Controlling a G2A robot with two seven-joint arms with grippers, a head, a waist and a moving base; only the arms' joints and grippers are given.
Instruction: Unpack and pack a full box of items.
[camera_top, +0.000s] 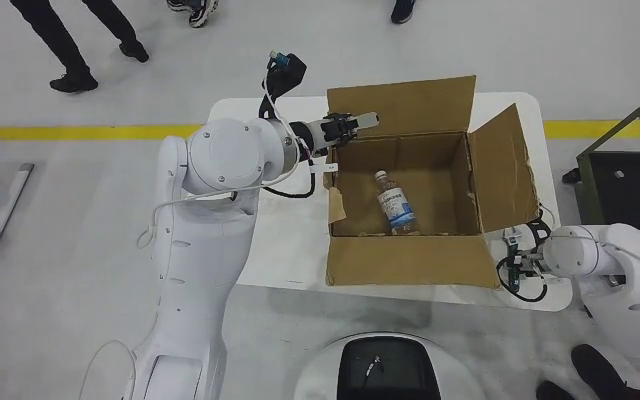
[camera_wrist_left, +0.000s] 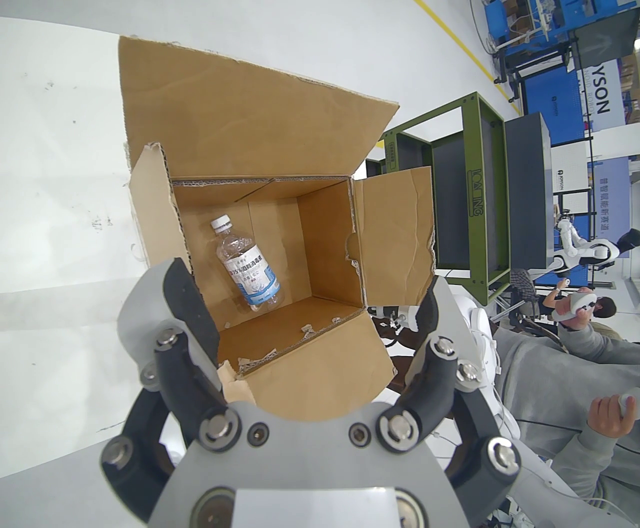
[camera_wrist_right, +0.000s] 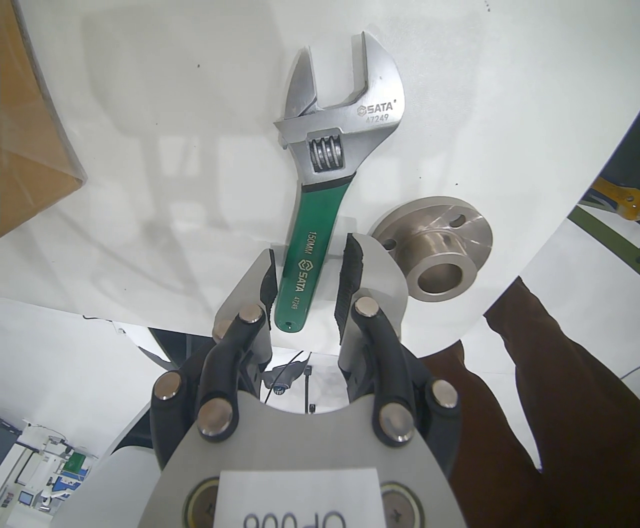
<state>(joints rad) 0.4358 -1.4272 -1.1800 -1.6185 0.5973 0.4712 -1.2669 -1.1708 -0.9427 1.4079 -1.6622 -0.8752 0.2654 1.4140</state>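
Left end effector (camera_wrist_left: 305, 282): fingers spread, empty, held at the left rim of the open cardboard box (camera_top: 410, 262), facing the plastic bottle (camera_top: 397, 203) lying on the box floor. Right end effector (camera_wrist_right: 307, 280): low over the worktop (camera_wrist_right: 165, 150), parted astride the adjustable wrench (camera_wrist_right: 340, 125) handle, apparently for pickup. The metal flange (camera_wrist_right: 440, 250) lies just beside.

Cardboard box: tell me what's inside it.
One clear plastic bottle with a white cap lies on its side on the floor of the cardboard box. Nothing else shows there, but the inward-leaning side flap covers the floor strip beneath it.
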